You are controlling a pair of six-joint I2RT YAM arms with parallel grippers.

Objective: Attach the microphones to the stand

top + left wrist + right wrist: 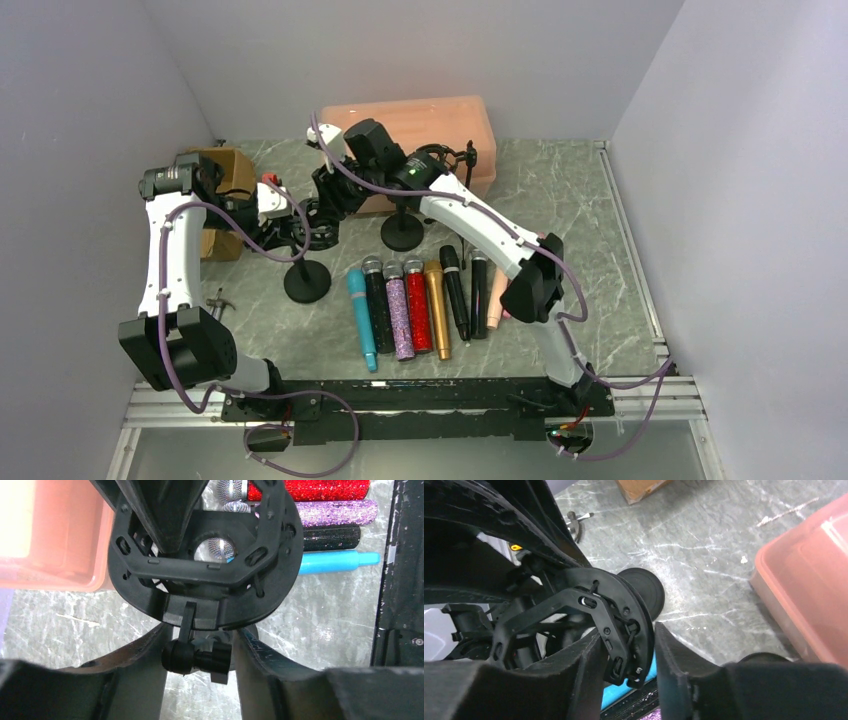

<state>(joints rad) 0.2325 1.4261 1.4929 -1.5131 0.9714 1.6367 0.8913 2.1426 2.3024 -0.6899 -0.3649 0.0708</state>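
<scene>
Several microphones (417,305) lie side by side on the table's near half: teal (362,318), black glitter, purple glitter, red glitter, gold, two black and a peach one. The stand (306,280) left of them carries a black shock-mount ring (318,225). My left gripper (200,640) is open around the black pivot knob (197,659) under that ring (150,580). From the far side, my right gripper (628,635) is shut on the ring's rim (624,605). The mount holds no microphone; the lying ones (335,512) show past it.
A second black stand (402,235) stands behind the row. A salmon bin (420,120) sits at the back, a cardboard box (225,175) at the back left. Grey walls close in both sides.
</scene>
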